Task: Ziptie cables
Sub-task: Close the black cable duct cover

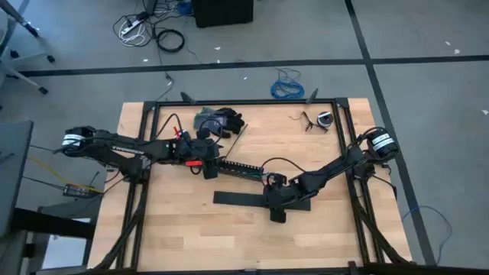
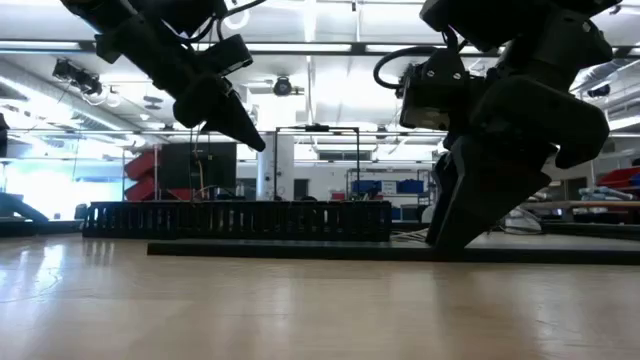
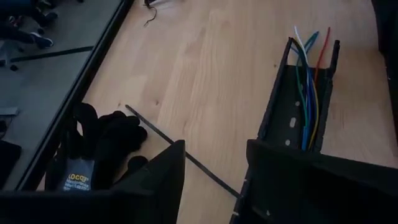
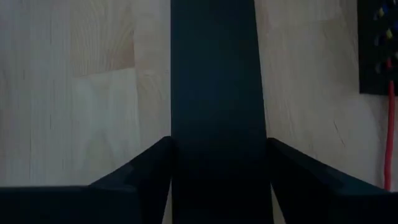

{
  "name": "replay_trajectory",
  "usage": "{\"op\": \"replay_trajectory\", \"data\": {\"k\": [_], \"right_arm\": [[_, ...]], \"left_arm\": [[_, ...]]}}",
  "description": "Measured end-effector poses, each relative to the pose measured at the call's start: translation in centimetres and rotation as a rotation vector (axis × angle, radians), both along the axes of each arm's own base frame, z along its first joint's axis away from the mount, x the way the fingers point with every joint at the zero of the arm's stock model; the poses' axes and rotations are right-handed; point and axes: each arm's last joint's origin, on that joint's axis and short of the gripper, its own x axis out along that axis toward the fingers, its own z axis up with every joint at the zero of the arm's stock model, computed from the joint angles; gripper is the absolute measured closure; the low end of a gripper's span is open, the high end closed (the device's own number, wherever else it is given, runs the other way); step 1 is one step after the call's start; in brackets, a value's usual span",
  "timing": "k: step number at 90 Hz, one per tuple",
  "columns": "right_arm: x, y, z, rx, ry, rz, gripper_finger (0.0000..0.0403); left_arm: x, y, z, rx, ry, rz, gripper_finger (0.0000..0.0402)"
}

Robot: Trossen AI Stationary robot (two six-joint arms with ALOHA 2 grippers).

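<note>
We see a wooden table [image 1: 183, 229] bearing a slotted duct [image 1: 241, 169], flat strip [image 1: 237, 199], gloves [image 1: 218, 120] and zip tie [image 3: 180, 152].

I see white, blue, green, yellow and red cables [image 3: 309, 93] in a black slotted duct [image 3: 292, 112]. Black flat strip [image 4: 214, 93], black gloves [image 3: 102, 146], pale wood-grain table [image 3: 211, 74].

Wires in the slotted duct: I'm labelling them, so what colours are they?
The wires are white, blue, green, yellow and red, seen best in the left wrist view.
</note>
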Motion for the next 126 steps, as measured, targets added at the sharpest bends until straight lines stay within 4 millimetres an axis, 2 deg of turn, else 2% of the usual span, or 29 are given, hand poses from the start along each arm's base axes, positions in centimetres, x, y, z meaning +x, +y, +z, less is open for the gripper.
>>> {"op": "replay_trajectory", "data": {"k": [39, 64, 77, 95, 113, 126], "right_arm": [[-0.1, 0.4, 0.1, 0.012, -0.014, 0.000, 0.0187], [-0.5, 0.9, 1.2, 0.012, -0.052, 0.012, 0.0196], [-0.7, 1.1, 2.5, 0.001, -0.104, 0.003, 0.0222], [-0.7, 1.2, 2.7, 0.038, -0.108, 0.002, 0.0251], [-0.2, 1.0, 2.9, 0.049, -0.149, 0.007, 0.0229], [0.9, -0.3, 3.3, 0.043, -0.218, -0.001, 0.0191]], "left_arm": [[0.0, 0.0, 0.0, 0.001, 0.001, 0.000, 0.0234], [0.0, 0.0, 0.0, 0.007, 0.001, 0.005, 0.0234], [0.0, 0.1, 0.0, 0.017, 0.002, 0.016, 0.0234], [0.0, 0.1, 0.0, 0.017, 0.004, 0.016, 0.0234], [0.0, 0.1, 0.0, 0.018, 0.001, 0.017, 0.0234], [0.0, 0.1, 0.1, 0.018, -0.006, 0.017, 0.0234]]}}
